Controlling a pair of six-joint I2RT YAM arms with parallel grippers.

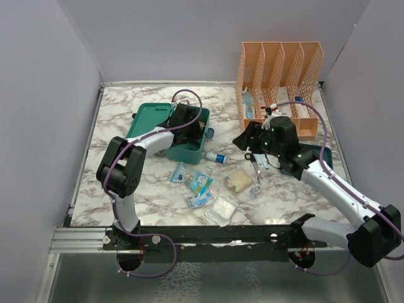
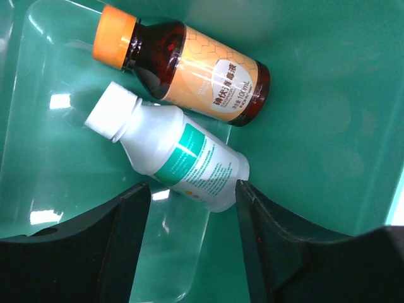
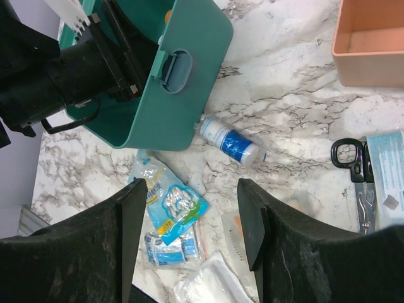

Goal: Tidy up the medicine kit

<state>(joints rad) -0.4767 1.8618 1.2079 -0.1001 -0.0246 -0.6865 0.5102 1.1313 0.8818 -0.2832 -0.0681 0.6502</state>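
Lying in the medicine kit (image 2: 328,126) — brown bottle (image 2: 189,72) touching white bottle (image 2: 177,151).

Medicine kit (image 3: 189,95), blue-labelled bottle (image 3: 230,140) and sachets (image 3: 172,203) on marble table (image 3: 297,88)

Marble table (image 1: 126,196) carries the teal medicine kit (image 1: 187,151) at rear left, orange file organizer (image 1: 281,63) at rear right, and between them a small bottle (image 1: 216,157), blue packets (image 1: 196,183), gauze pads (image 1: 221,208), scissors (image 3: 353,170).
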